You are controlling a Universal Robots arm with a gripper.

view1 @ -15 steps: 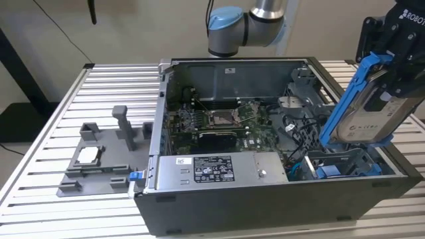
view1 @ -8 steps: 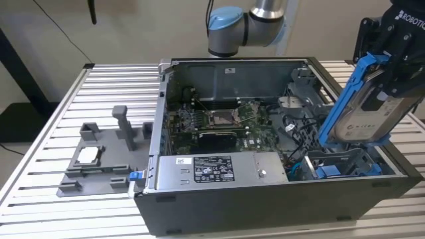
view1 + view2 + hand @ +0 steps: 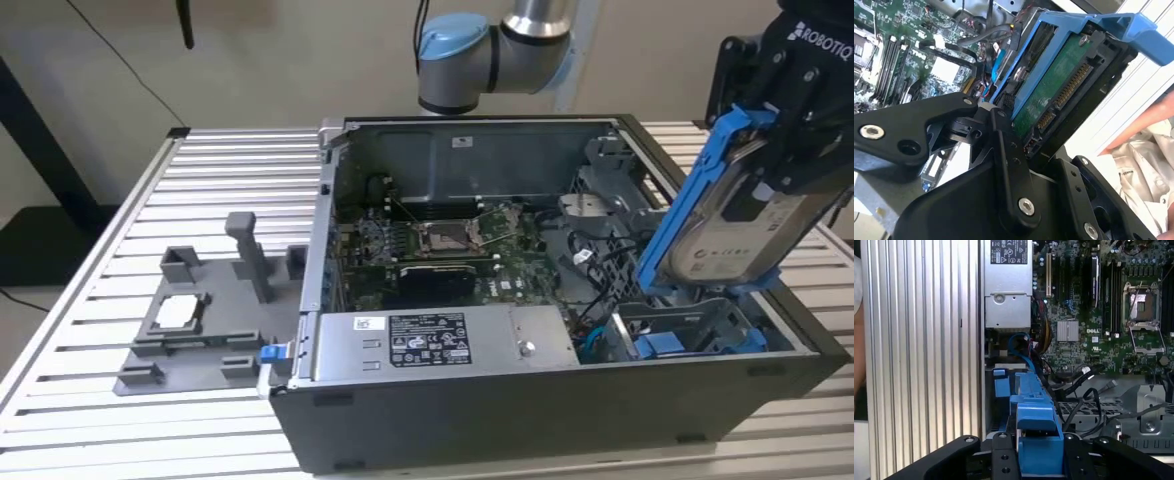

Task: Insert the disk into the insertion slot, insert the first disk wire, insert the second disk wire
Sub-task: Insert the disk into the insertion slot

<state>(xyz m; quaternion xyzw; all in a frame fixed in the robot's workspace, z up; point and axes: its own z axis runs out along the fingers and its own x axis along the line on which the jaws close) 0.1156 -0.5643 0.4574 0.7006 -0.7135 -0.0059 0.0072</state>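
Fingers tight on disk, nr slot

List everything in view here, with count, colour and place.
disk: one, silver-grey in blue carrier, tilted over the slot
slot: one, dark grey, case corner at the exterior view's right
case: one, dark grey, open, on the table
motherboard: one, green, inside the case
power supply: one, silver, along the case's near wall
wires: several, blue and black, beside the slot
fixture: one, grey, on the table, exterior view's left
table: one, pale, slatted
arm: one, silver and blue, behind the case
pincer: one, black, shut on the disk
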